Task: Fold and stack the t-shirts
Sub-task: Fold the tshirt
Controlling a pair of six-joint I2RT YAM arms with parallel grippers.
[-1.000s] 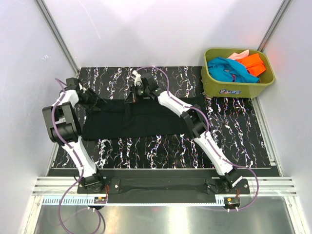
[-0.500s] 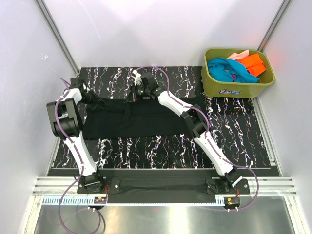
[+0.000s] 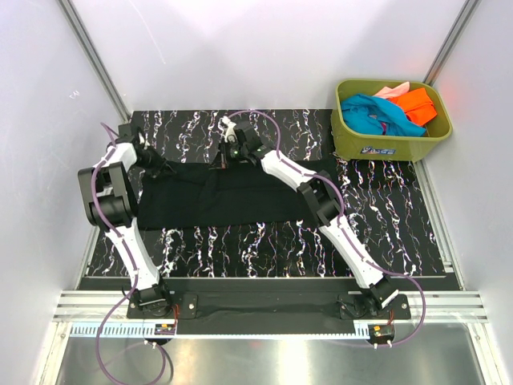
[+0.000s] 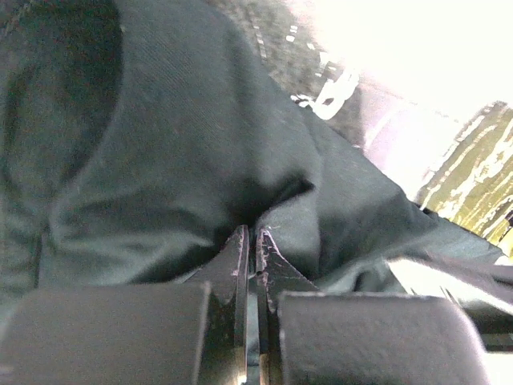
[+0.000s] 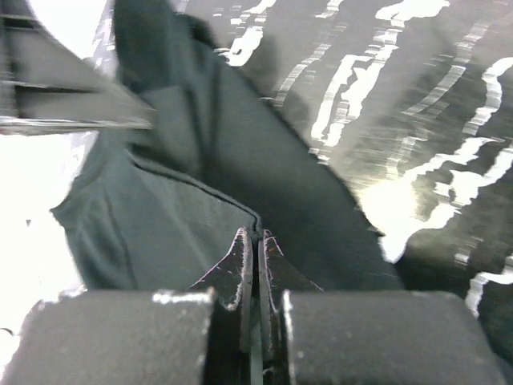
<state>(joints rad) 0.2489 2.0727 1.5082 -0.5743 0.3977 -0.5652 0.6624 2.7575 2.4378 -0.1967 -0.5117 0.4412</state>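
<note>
A large black t-shirt (image 3: 224,194) lies in a wide flat band across the middle of the table. My left gripper (image 3: 165,168) is at its far left corner, shut on a pinch of the black cloth (image 4: 200,160). My right gripper (image 3: 217,163) sits at the far edge near the middle, shut on the shirt's hem (image 5: 184,208). In both wrist views the jaws stand almost together with cloth between the tips. A teal t-shirt (image 3: 370,112), an orange one (image 3: 418,104) and a pale pink one (image 3: 390,91) lie crumpled in the tub.
The olive-green tub (image 3: 385,146) stands at the far right corner of the black marbled table (image 3: 264,249). White walls with metal rails close in the left, right and far sides. Both arm bases sit at the near edge.
My left gripper has closed on the black shirt's far left corner, its arm shifting slightly toward the back. The right gripper stays shut at the far edge, almost unmoved.
</note>
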